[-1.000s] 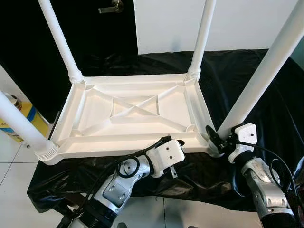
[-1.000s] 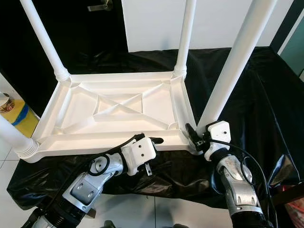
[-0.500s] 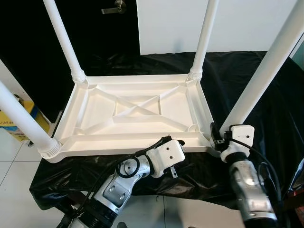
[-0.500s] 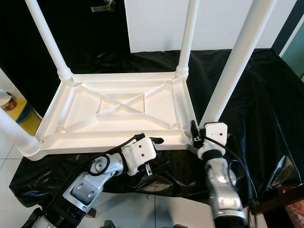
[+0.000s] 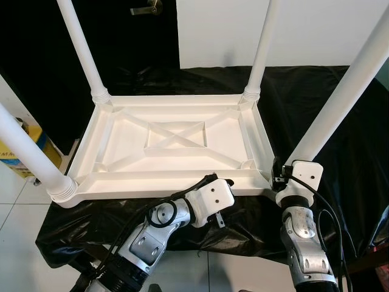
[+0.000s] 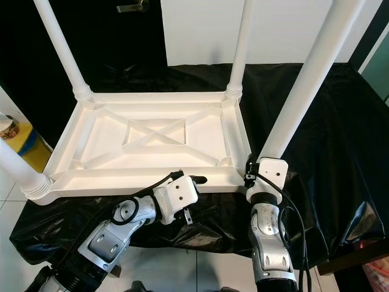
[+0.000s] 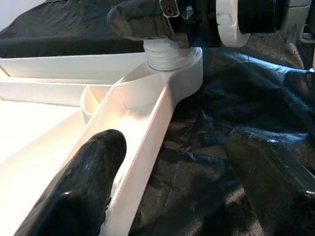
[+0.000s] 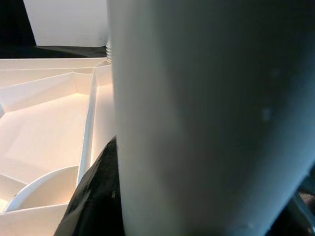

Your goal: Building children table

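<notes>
The white children's table (image 5: pixel 152 180) lies upside down on a black cloth, its four legs pointing up. My right gripper (image 5: pixel 278 177) is at the base of the near right leg (image 5: pixel 340 91), shut around it. In the right wrist view that leg (image 8: pixel 206 98) stands close against one black finger (image 8: pixel 96 191). My left gripper (image 5: pixel 220 182) is open at the table's front rim. In the left wrist view one of its fingers (image 7: pixel 83 187) lies inside the rim (image 7: pixel 147 128), while the other rests outside on the cloth.
The black cloth (image 5: pixel 358 158) covers the support under the table and hangs over its front edge. A yellow container (image 6: pixel 18 137) stands on the white tiled floor (image 5: pixel 18 207) at the left. Behind are a white board (image 5: pixel 243 30) and a dark door with a handle (image 5: pixel 146 8).
My right arm has swung in from the right and now stands straight under the near right leg, its gripper still at the leg's base. The left arm has not moved.
</notes>
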You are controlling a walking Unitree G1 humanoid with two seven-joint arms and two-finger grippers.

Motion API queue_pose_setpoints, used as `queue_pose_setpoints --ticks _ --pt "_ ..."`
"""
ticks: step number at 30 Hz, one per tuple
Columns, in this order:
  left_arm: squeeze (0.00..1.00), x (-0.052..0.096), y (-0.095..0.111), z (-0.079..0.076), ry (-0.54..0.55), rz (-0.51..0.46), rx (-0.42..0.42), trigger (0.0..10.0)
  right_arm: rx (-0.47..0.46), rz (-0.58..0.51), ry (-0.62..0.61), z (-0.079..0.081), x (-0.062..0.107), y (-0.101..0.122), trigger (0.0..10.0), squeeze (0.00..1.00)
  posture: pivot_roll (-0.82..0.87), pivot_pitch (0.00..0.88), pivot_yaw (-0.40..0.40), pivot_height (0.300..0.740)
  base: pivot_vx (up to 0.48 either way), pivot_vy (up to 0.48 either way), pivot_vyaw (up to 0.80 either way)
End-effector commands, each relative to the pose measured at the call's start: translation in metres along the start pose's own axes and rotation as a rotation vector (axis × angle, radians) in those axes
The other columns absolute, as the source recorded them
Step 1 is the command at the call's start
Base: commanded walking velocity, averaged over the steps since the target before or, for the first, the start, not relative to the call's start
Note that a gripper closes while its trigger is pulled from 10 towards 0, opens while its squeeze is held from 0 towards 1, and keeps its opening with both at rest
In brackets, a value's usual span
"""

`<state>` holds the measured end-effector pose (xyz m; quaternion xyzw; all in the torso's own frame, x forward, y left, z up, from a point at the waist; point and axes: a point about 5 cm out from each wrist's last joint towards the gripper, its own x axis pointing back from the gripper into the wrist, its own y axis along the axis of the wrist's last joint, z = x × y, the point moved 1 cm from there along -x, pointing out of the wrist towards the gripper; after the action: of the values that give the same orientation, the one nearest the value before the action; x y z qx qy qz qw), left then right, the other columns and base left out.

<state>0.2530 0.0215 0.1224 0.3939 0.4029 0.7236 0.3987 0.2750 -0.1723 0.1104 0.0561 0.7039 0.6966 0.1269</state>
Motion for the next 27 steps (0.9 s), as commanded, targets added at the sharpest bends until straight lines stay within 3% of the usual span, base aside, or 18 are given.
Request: queue_pose_setpoints --ticks 1,3,4,5,6,7,15,16,27 --pt "0.00 0.002 -0.001 0.002 0.050 0.012 0.000 10.0 0.034 0.110 -0.025 -0.005 0.008 -0.022 10.0 0.00 0.03 0.052 -0.040 0.740 0.000 0.000 0.00" --pt "0.00 0.002 -0.001 0.002 0.057 0.012 0.001 10.0 0.039 0.108 -0.025 -0.005 0.008 -0.021 10.0 0.00 0.03 0.049 -0.047 0.740 0.000 0.000 0.00" --pt "0.00 0.002 -0.001 0.002 0.061 0.012 0.002 10.0 0.042 0.102 -0.024 -0.005 0.007 -0.021 10.0 0.11 0.04 0.045 -0.052 0.740 0.000 0.000 0.00" --pt "0.00 0.002 -0.001 0.002 0.061 0.012 0.002 10.0 0.042 0.102 -0.024 -0.005 0.007 -0.021 10.0 0.11 0.04 0.045 -0.052 0.740 0.000 0.000 0.00" --pt "0.00 0.002 -0.001 0.001 0.064 0.012 0.002 10.0 0.042 0.096 -0.024 -0.005 0.007 -0.020 10.0 0.63 0.04 0.045 -0.052 0.740 0.000 0.000 0.00" --pt "0.00 0.002 -0.001 0.001 0.067 0.012 0.003 10.0 0.040 0.083 -0.019 -0.006 0.007 -0.018 10.0 1.00 0.04 0.042 -0.054 0.740 0.000 0.000 0.00" --pt "0.00 0.002 -0.001 0.002 0.076 0.016 -0.001 10.0 0.032 0.042 0.041 -0.004 0.004 -0.012 10.0 1.00 0.04 0.046 -0.057 0.740 0.000 0.000 0.00" --pt "0.00 0.002 0.000 0.003 0.076 0.013 -0.003 10.0 0.026 0.035 0.053 -0.004 0.002 -0.011 10.0 0.00 0.04 0.045 -0.059 0.740 0.000 0.000 0.00" --pt "0.00 0.002 0.006 0.016 0.154 -0.007 -0.032 10.0 0.043 -0.033 0.110 -0.006 -0.015 0.002 10.0 0.00 0.06 0.020 -0.079 0.740 0.000 0.000 0.00"
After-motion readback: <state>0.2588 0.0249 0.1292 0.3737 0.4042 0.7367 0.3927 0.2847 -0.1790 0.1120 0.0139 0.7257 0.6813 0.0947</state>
